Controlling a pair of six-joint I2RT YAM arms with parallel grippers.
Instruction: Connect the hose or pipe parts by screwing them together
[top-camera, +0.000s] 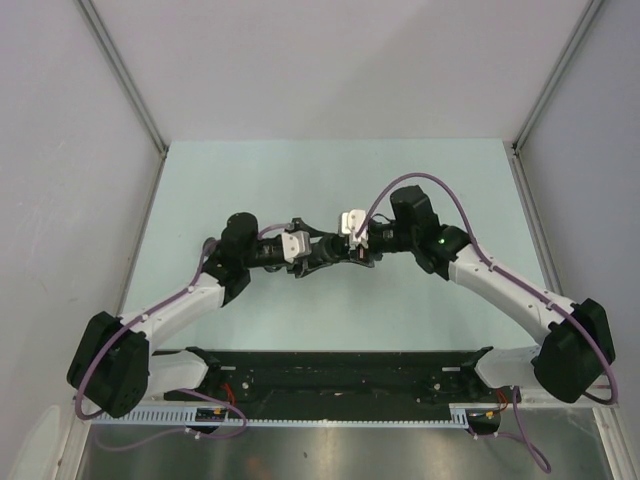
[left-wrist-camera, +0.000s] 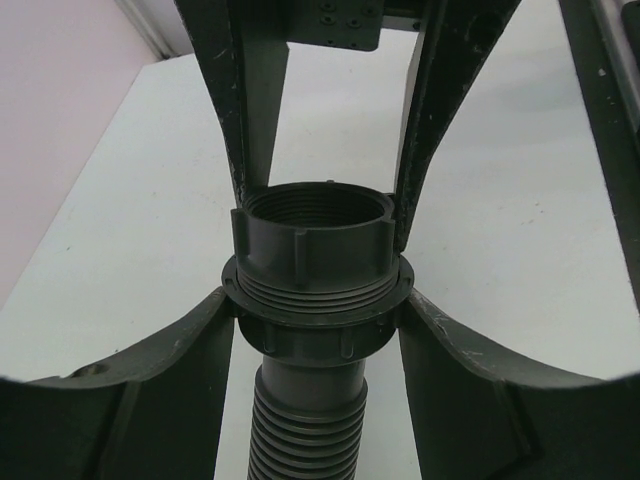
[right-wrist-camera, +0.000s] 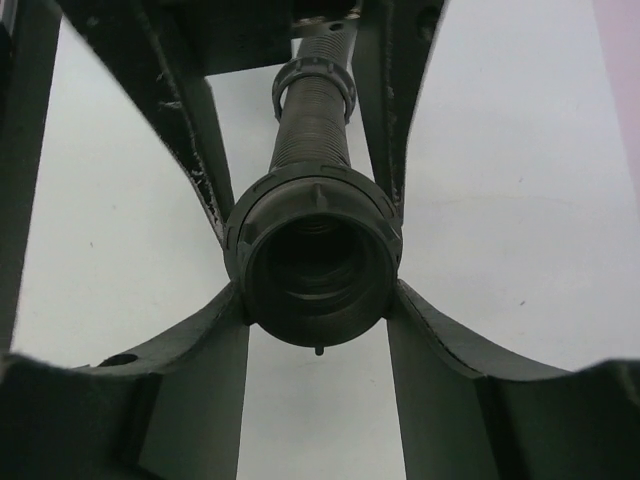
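Note:
In the top view both arms meet above the table's middle, and the hose or pipe parts (top-camera: 337, 251) sit between them as a small black lump. My left gripper (left-wrist-camera: 318, 300) is shut on the wide collar (left-wrist-camera: 315, 335) of the ribbed black tube (left-wrist-camera: 305, 430). The knurled ring nut (left-wrist-camera: 315, 245) sits on the collar's threaded end, with threads showing below it. My right gripper (right-wrist-camera: 318, 288) faces the nut's open mouth, and its fingers (right-wrist-camera: 225, 330) press the ring nut (right-wrist-camera: 312, 195) on both sides. The tube (right-wrist-camera: 312, 130) runs away behind the nut.
The pale green table (top-camera: 330, 180) is fenced by grey walls and metal posts (top-camera: 130, 90). A black rail (top-camera: 340, 365) with the arm bases runs along the near edge. Purple cables (top-camera: 440, 195) loop over both arms. A second ring (right-wrist-camera: 313, 78) sits farther along the tube.

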